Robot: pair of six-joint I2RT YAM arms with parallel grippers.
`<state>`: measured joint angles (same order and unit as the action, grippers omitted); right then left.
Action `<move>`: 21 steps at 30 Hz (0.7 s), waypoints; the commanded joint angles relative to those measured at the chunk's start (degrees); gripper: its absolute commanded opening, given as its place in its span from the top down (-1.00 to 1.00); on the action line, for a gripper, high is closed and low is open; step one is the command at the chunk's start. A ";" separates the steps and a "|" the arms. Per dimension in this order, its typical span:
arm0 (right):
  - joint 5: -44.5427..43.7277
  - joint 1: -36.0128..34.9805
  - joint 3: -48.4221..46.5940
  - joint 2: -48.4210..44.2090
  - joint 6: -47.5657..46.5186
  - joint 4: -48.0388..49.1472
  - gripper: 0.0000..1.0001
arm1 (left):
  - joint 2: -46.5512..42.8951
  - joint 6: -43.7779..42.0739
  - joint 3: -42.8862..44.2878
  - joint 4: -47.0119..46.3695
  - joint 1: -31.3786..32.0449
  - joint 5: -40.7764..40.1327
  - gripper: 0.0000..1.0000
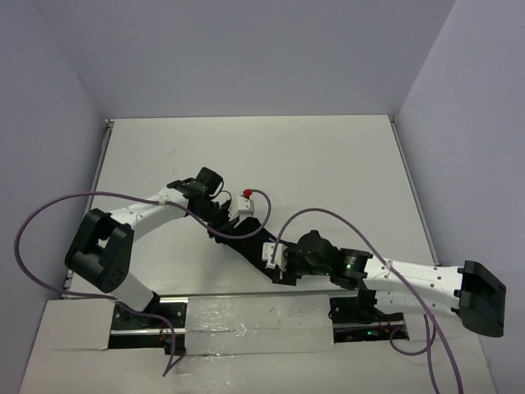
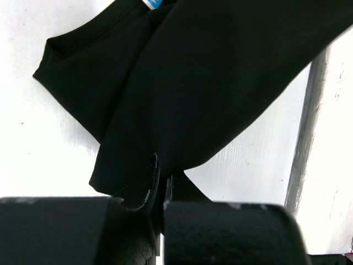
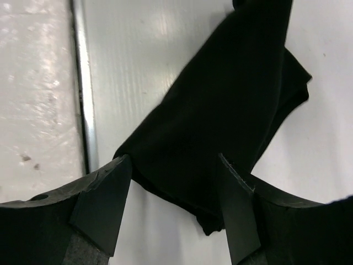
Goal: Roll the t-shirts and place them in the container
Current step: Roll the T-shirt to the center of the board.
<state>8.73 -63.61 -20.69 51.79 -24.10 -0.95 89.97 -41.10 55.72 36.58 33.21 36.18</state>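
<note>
The shirt (image 2: 209,83) lies bunched on the near half of the table (image 1: 328,164), between the two arms. The left gripper (image 2: 163,185) is clenched on a fold of the black cloth. A blue tag (image 2: 156,3) shows at the far end of the shirt. The right gripper (image 3: 171,204) is released, its jaws wide apart, and the cloth lies just past them, not pinched.

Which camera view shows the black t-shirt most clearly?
The left wrist view: the t-shirt fills most of the picture, and a bit of its blue tag shows at the top edge. The right wrist view shows a large part of it. In the top view, the arms hide most of it.
</note>
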 commanded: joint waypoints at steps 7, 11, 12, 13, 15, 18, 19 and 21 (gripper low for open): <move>8.76 -0.19 -8.68 -0.73 1.94 -5.56 -0.40 | -0.85 0.06 0.26 -2.04 -0.25 0.20 1.00; 4.21 -0.37 -8.75 1.11 4.84 -3.71 -0.41 | -1.03 -0.03 0.00 -2.21 -0.25 0.03 1.00; 3.75 -0.37 -8.93 1.90 4.76 -3.71 -0.41 | -1.12 -0.03 -0.09 -2.21 -0.34 0.11 0.99; 3.31 -0.46 -9.98 3.04 4.50 -4.32 -0.41 | -1.20 -0.03 -0.18 -2.13 -0.34 0.11 1.00; -0.45 -0.54 -11.04 7.08 5.11 -5.98 -0.41 | -1.29 0.06 -0.44 -2.21 -0.25 0.03 1.00; -2.23 -0.46 -10.34 10.52 5.11 -3.38 -0.41 | -1.29 -0.03 -0.53 -2.30 -0.34 0.20 1.00; -2.58 -0.54 -9.64 11.13 4.85 -2.31 -0.42 | -1.29 0.14 -0.53 -2.30 -0.34 0.38 0.99; -5.12 -0.72 -9.99 13.24 4.59 -2.66 -0.40 | -1.38 0.14 -0.62 -2.39 -0.25 0.47 1.00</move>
<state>7.88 -63.79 -29.36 63.68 -19.97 -5.54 89.97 -41.10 55.07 35.79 33.21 35.86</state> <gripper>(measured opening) 0.706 0.037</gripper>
